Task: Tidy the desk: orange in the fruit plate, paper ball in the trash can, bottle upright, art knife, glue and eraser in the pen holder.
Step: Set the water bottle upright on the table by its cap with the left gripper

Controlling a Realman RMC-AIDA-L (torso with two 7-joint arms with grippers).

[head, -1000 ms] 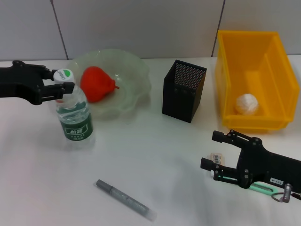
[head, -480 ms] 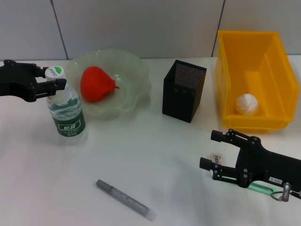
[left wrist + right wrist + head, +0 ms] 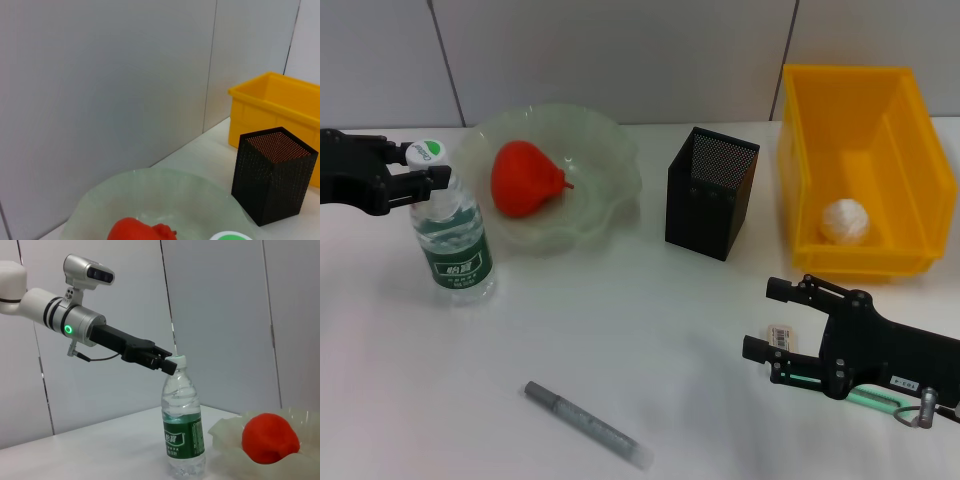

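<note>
The bottle (image 3: 452, 240) stands upright on the table left of the fruit plate (image 3: 610, 150), and my left gripper (image 3: 420, 178) is shut on its neck just under the cap; the right wrist view shows the same hold on the bottle (image 3: 184, 435). The orange (image 3: 525, 178) lies in the plate. The paper ball (image 3: 844, 221) sits in the yellow trash can (image 3: 910, 150). My right gripper (image 3: 775, 320) is open low at the front right, with the eraser (image 3: 781, 335) on the table below its fingers. The black pen holder (image 3: 712, 193) stands mid-table.
A grey pen-shaped stick (image 3: 585, 425) lies near the front edge. A slim mint-green tool (image 3: 868, 398) is mostly hidden under my right arm. The wall runs close behind the plate and the bin.
My left gripper has carried the bottle leftward, away from the plate. The right gripper has barely shifted.
</note>
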